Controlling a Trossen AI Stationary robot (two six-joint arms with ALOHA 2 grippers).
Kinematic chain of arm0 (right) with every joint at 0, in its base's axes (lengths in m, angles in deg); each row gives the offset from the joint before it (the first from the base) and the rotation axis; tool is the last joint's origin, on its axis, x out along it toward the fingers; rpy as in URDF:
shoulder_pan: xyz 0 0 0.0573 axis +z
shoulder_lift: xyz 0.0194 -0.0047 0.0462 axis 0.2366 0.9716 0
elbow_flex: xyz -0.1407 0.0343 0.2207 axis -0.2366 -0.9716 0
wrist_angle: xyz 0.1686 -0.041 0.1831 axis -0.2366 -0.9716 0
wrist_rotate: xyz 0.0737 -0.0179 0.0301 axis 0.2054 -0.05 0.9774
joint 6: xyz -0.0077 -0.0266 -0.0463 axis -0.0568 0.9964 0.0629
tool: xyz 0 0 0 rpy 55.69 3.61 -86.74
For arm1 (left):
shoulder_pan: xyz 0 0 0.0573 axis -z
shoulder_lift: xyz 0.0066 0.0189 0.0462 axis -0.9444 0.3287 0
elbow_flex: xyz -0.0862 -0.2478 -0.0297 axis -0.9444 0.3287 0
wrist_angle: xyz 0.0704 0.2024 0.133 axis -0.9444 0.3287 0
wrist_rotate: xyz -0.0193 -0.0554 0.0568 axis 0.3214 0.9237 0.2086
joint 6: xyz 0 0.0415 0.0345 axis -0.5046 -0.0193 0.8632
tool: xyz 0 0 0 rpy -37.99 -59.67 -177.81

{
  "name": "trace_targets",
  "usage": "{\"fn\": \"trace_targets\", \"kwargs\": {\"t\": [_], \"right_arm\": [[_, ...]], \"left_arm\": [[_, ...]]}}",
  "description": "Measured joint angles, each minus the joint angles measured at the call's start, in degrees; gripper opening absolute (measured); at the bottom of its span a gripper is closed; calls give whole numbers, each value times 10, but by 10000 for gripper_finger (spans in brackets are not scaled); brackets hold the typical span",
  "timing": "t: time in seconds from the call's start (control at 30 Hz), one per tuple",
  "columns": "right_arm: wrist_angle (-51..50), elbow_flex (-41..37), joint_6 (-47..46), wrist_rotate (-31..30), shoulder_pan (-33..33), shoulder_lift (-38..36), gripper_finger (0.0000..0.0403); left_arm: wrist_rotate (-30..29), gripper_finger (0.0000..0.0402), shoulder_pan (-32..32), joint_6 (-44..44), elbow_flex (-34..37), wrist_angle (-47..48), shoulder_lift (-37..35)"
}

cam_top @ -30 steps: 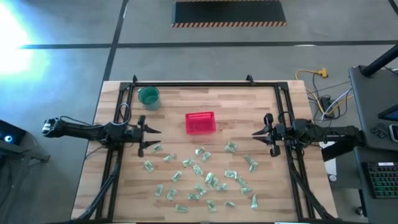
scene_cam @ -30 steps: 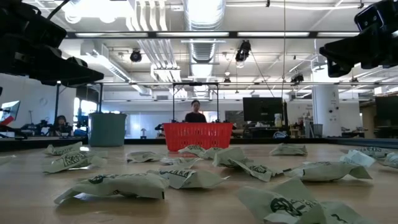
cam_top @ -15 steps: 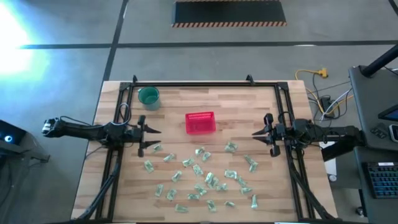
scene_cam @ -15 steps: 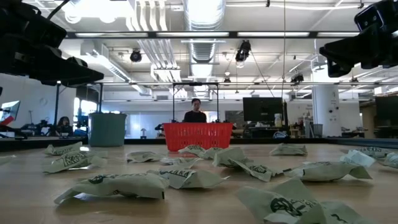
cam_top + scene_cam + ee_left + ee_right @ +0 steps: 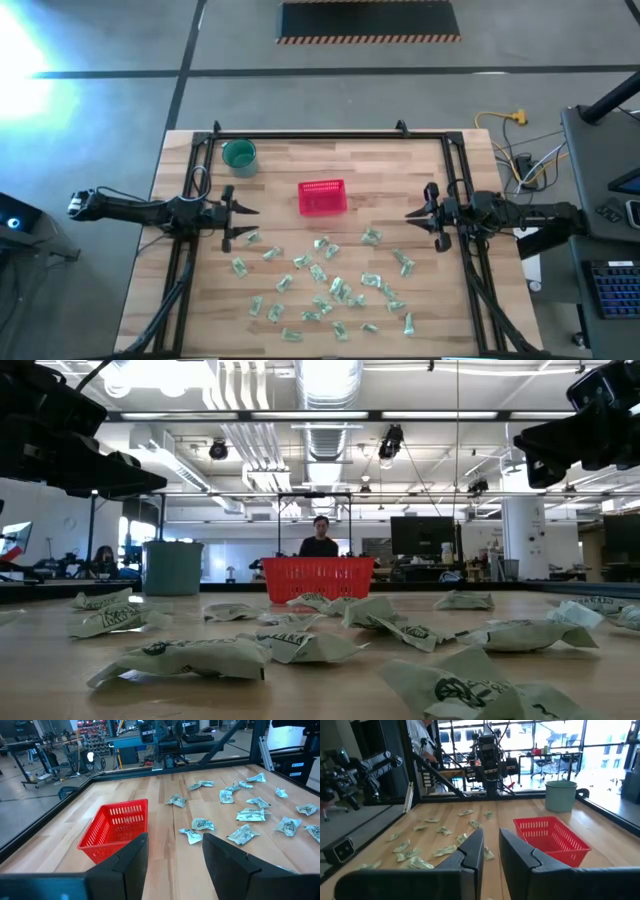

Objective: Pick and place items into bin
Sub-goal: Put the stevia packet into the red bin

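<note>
Packets [image 5: 335,290] lie scattered over the near half of the table, none in the red basket [image 5: 322,197], which sits mid-table, apart from them and empty as far as you can see. Teal cup [image 5: 239,156] stands at the far left corner.

Left gripper [image 5: 250,211] hovers at the left edge, fingers parted, holding nothing. Right gripper [image 5: 412,213] waits at the right edge — fingers nearly together, also empty.

Risks: packets overlap in the middle cluster, so you may lift two; crinkly wrap could slip from the pads; both arms reaching the basket together could collide.

Surface is bare wood planks [image 5: 390,170]. Beyond it — an open workshop, a person [image 5: 319,544] behind the basket.
</note>
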Motion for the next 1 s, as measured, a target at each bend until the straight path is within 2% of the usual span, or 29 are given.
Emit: {"fn": "trace_targets", "kwargs": {"t": [0.17,0.23,0.47,0.67,0.8,0.9,1.0], "right_arm": [[1,0,27,0,0,0,52],[4,0,35,0,0,0,52],[9,0,11,0,0,0,52],[12,0,18,0,0,0,52],[5,0,13,1,0,0,52],[-2,0,13,1,0,0,52],[-2,0,12,1,0,0,52]], "left_arm": [[-1,171,0,3,0,0,0],[-20,171,0,20,0,-2,0],[-39,171,0,31,0,-9,0],[-41,171,0,29,0,-84,0],[-40,171,0,-15,0,-136,0],[-43,171,0,-11,0,-162,0],[-104,171,0,47,0,-193,0]]}}
